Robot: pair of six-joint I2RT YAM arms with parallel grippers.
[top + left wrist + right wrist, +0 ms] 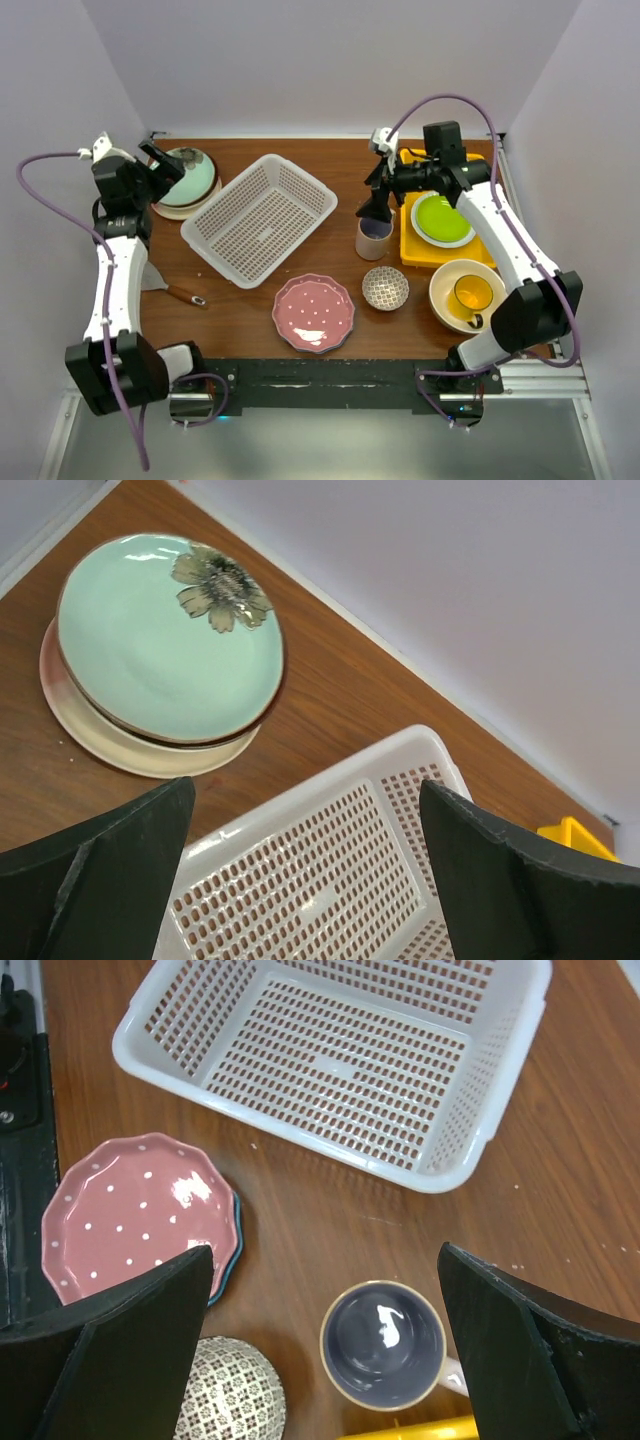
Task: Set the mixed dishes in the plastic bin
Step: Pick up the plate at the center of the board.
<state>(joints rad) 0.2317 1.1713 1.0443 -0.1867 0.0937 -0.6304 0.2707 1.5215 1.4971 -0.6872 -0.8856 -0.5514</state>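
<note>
plastic bin [258,218] empty, mixed dishes [313,312] all outside it; left end effector [163,165] and right end effector [375,208] both spread apart, holding nothing.

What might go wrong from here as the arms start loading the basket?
The right pincer hangs open over the mug, which stands close beside the patterned bowl and yellow tray; a finger might bump either. The green plate lies stacked on a cream plate, so the left pincer may drag both.
</note>
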